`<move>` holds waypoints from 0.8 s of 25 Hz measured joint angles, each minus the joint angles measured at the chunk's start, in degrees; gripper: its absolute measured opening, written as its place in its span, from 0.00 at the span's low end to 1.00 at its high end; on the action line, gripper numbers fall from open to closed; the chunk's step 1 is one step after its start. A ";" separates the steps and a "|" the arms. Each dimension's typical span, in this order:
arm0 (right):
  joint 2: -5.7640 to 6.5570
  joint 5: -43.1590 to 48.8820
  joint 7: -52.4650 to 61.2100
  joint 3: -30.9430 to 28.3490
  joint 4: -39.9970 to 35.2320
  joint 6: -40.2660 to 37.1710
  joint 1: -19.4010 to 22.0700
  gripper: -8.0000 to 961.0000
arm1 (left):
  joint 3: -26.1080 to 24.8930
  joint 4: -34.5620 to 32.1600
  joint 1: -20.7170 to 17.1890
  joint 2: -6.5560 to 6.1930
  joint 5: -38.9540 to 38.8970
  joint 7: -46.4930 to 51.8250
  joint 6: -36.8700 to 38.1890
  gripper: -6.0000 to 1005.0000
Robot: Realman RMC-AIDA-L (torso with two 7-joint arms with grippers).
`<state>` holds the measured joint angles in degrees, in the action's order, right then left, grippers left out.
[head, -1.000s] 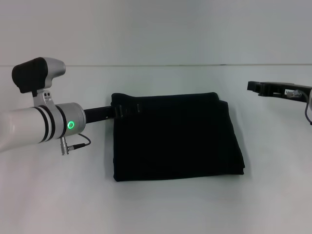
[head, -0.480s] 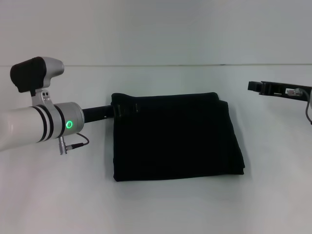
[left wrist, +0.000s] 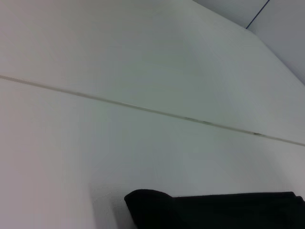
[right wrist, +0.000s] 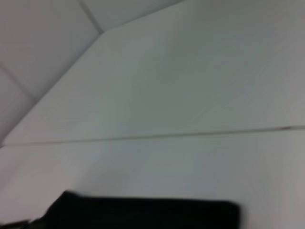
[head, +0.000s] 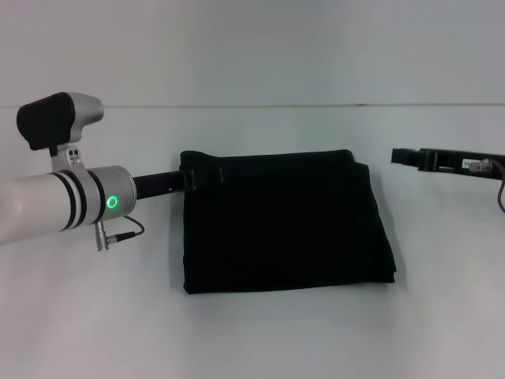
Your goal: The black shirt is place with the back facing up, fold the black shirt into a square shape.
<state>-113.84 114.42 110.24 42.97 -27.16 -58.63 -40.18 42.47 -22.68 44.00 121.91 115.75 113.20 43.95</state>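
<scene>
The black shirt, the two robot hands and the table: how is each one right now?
black shirt: folded into a near-square, lying flat on the table.
left gripper: at the shirt's far left corner, touching the fabric.
right gripper: hanging off to the shirt's right, apart from it, holding nothing.
table: white, bearing the shirt.

White left arm [head: 39, 207] with black bands, green ring light, black-capped camera housing, thin grey cable, black right gripper [head: 406, 156]
</scene>
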 joint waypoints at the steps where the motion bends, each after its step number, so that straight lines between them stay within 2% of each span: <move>1: 0.22 0.10 0.02 0.12 0.04 -1.54 0.13 0.14 | 0.00 0.00 -0.04 0.00 0.00 0.00 0.00 0.95; 9: 1.65 5.85 4.81 0.45 0.41 -11.64 0.85 0.15 | -0.03 0.00 -0.26 0.08 -0.08 0.00 0.08 0.95; 13: 1.70 9.49 6.75 0.45 0.53 -14.99 0.92 0.15 | 0.07 0.00 -0.38 0.17 -0.07 0.00 0.10 0.95; 20: 1.56 10.47 8.34 0.51 0.88 -18.15 1.06 0.15 | 0.14 0.00 -0.52 0.18 -0.04 0.00 0.09 0.94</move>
<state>-112.28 124.89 118.58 43.48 -26.29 -76.78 -39.13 42.61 -22.68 43.47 122.09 115.71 113.20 44.04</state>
